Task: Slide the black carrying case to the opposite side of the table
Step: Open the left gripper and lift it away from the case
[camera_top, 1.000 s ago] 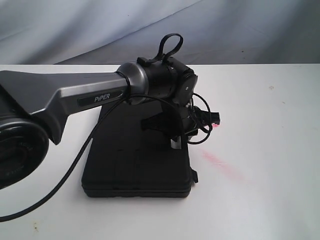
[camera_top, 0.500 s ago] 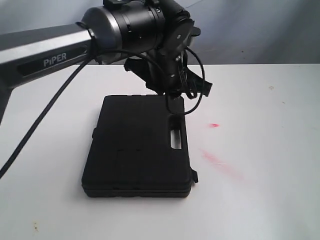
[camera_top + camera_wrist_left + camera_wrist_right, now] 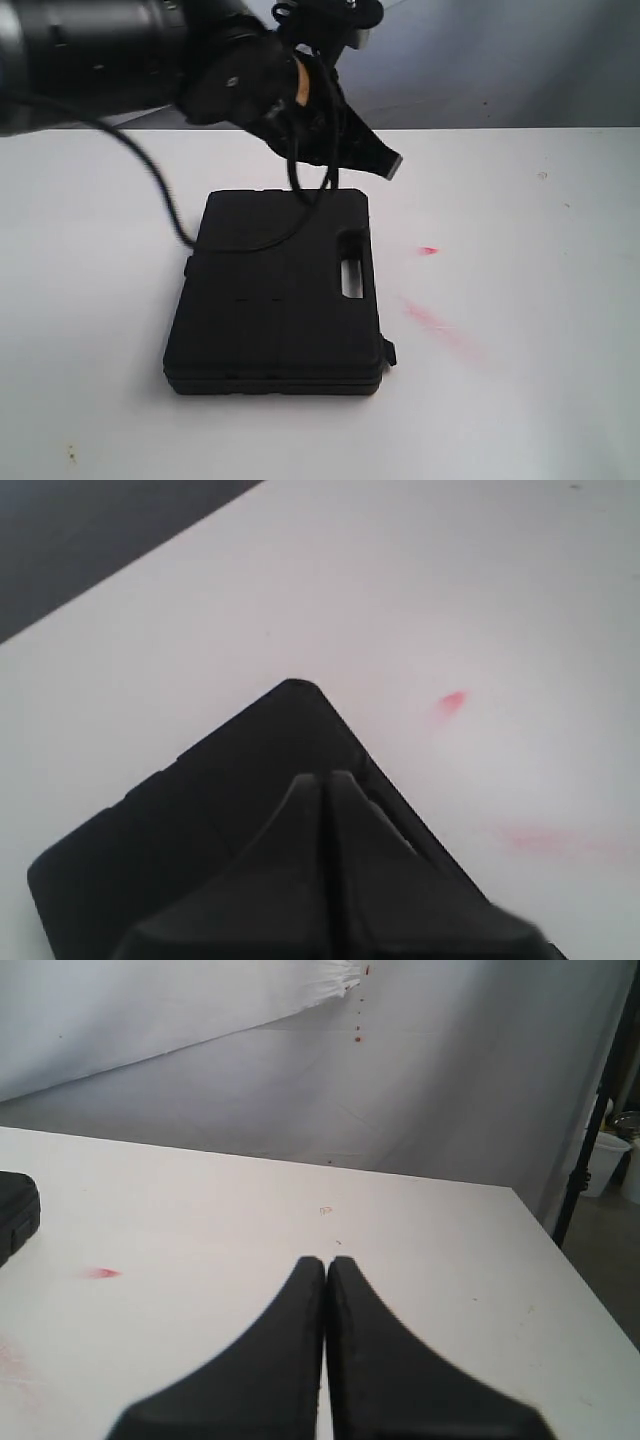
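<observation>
The flat black case (image 3: 275, 295) lies on the white table (image 3: 520, 400), left of centre, its handle cutout (image 3: 351, 272) along the right side. My left gripper (image 3: 388, 165) hangs shut and empty well above the case's far right corner, clear of the lid. In the left wrist view the shut left gripper (image 3: 322, 778) hovers over a corner of the case (image 3: 200, 820). My right gripper (image 3: 326, 1261) is shut on nothing above bare table, with only an edge of the case (image 3: 14, 1212) showing off to one side. The right arm does not show in the exterior view.
Red smear marks (image 3: 440, 328) and a small red spot (image 3: 428, 250) lie on the table right of the case. A grey cloth backdrop (image 3: 500, 60) hangs behind the table's far edge. The table's right end (image 3: 545, 1250) drops off towards a stand and a bin.
The left arm has lifted off the case's handle side and swung up and back. The case has not moved.
</observation>
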`<control>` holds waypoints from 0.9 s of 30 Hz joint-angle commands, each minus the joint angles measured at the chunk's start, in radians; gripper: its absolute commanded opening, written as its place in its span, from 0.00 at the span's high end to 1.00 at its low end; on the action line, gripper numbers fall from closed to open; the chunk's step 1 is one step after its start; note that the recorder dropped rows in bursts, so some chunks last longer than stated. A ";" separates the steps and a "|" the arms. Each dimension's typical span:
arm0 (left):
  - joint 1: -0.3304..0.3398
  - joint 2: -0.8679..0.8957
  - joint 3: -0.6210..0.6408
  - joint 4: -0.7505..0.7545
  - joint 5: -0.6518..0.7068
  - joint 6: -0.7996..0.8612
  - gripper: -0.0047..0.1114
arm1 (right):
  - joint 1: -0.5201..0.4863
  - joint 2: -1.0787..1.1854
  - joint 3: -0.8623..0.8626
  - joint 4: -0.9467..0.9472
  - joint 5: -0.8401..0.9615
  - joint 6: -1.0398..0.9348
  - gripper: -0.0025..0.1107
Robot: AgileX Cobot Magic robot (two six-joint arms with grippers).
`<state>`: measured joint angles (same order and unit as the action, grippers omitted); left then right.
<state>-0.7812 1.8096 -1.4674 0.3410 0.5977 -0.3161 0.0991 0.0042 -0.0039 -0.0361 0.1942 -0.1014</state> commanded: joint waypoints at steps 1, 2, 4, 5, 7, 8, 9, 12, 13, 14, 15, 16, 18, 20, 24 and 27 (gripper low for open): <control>-0.002 -0.198 0.218 0.084 -0.224 0.014 0.96 | -0.007 -0.004 0.004 0.004 0.000 0.006 0.98; -0.002 -0.240 0.254 0.110 -0.254 0.014 0.96 | -0.007 -0.004 0.004 0.004 0.000 0.006 0.98; 0.001 -0.323 0.336 0.153 -0.307 0.014 0.96 | -0.007 -0.004 0.004 0.004 0.000 0.006 0.98; 0.003 -0.355 0.373 0.161 -0.323 0.014 0.96 | -0.007 -0.004 0.004 0.004 0.000 0.006 0.98; 0.013 -0.423 0.434 0.200 -0.336 0.014 0.96 | -0.007 -0.004 0.004 0.004 0.000 0.006 0.98; 0.020 -0.458 0.455 0.210 -0.337 0.014 0.96 | -0.007 -0.004 0.004 0.004 0.000 0.006 0.98; 0.026 -0.492 0.479 0.224 -0.337 0.014 0.96 | -0.007 -0.004 0.004 0.004 0.000 0.006 0.98; 0.062 -0.587 0.539 0.246 -0.332 0.016 0.96 | -0.007 -0.004 0.004 0.004 0.000 0.006 0.98; 0.073 -0.618 0.560 0.246 -0.328 0.016 0.96 | -0.007 -0.004 0.004 0.004 0.000 0.006 0.98; 0.085 -0.647 0.581 0.244 -0.328 0.012 0.96 | -0.007 -0.004 0.004 0.004 0.000 0.006 0.98; 0.094 -0.669 0.603 0.242 -0.327 0.008 0.96 | -0.007 -0.004 0.004 0.004 0.000 0.006 0.98; 0.099 -0.695 0.625 0.242 -0.325 0.008 0.96 | -0.007 -0.004 0.004 0.004 0.000 0.006 0.98; 0.105 -0.733 0.661 0.244 -0.319 0.008 0.96 | -0.007 -0.004 0.004 0.004 0.000 0.006 0.98; 0.105 -0.763 0.694 0.244 -0.313 0.007 0.96 | -0.007 -0.004 0.004 0.004 0.000 0.006 0.98; 0.105 -0.786 0.740 0.244 -0.313 0.000 0.96 | -0.007 -0.004 0.004 0.004 0.000 0.006 0.98; 0.105 -0.786 0.743 0.244 -0.303 -0.002 0.96 | -0.007 -0.004 0.004 0.004 0.000 0.006 0.98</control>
<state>-0.6774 1.0298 -0.7329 0.5840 0.2922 -0.3043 0.0991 0.0042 -0.0039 -0.0361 0.1942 -0.1014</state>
